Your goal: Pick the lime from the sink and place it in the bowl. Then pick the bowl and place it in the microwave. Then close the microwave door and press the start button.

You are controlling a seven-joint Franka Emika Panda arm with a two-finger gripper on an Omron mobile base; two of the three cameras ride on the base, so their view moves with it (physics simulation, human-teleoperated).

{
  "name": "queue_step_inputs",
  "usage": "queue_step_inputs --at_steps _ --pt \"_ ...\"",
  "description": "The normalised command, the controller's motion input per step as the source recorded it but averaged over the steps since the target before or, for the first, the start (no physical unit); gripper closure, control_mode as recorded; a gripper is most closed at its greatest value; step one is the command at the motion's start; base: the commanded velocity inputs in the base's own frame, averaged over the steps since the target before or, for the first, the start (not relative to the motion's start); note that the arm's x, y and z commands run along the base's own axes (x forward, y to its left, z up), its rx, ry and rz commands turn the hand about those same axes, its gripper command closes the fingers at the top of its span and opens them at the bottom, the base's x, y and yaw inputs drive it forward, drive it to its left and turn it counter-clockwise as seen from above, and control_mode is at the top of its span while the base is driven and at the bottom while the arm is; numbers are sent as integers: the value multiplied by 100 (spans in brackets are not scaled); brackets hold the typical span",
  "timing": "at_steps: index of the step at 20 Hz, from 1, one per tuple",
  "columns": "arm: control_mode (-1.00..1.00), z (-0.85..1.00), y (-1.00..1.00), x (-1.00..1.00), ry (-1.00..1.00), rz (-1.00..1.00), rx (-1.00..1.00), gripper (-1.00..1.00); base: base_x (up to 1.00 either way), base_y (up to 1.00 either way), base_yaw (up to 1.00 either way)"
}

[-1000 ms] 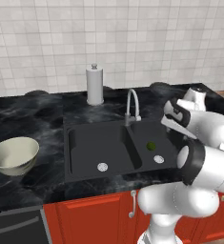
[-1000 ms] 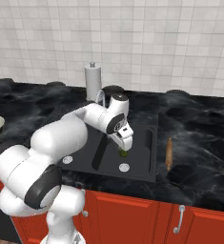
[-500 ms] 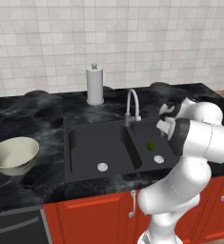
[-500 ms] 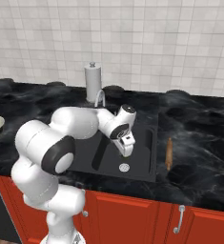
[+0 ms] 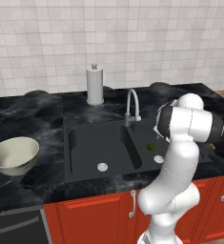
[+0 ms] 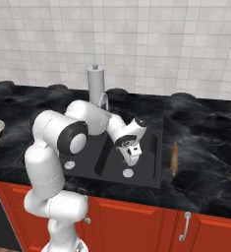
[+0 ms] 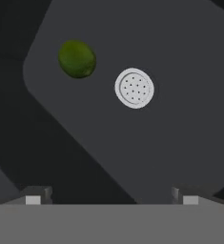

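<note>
Arm reaches over the sink, lime not yet picked up

The gripper (image 6: 132,157) hangs above the right basin of the sink (image 5: 85,143) with its two finger tips (image 7: 33,196) spread apart and nothing between them. The lime (image 7: 77,58) lies on the basin floor near the round silver drain (image 7: 135,88), off to one side of the gripper's line, so the hand is judged to need re-centring before it can descend. The bowl (image 5: 13,155) sits empty on the black counter (image 5: 23,119), well apart to the left of the sink. By this showing the task is at its very first step: lime, bowl, microwave, door and start button are all left to do
</note>
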Motion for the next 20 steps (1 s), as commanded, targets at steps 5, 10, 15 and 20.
queue_step_inputs --at_steps 5,10,15,20 --pt "-100 -24 0 50 0 0 1 -100 0 0 0" --pt "-100 -17 0 38 0 0 0 -100 0 0 0" --pt "-100 -35 -1 24 0 0 0 -100 0 0 0" --pt "-100 -40 -4 28 0 0 1 -100 0 0 0"
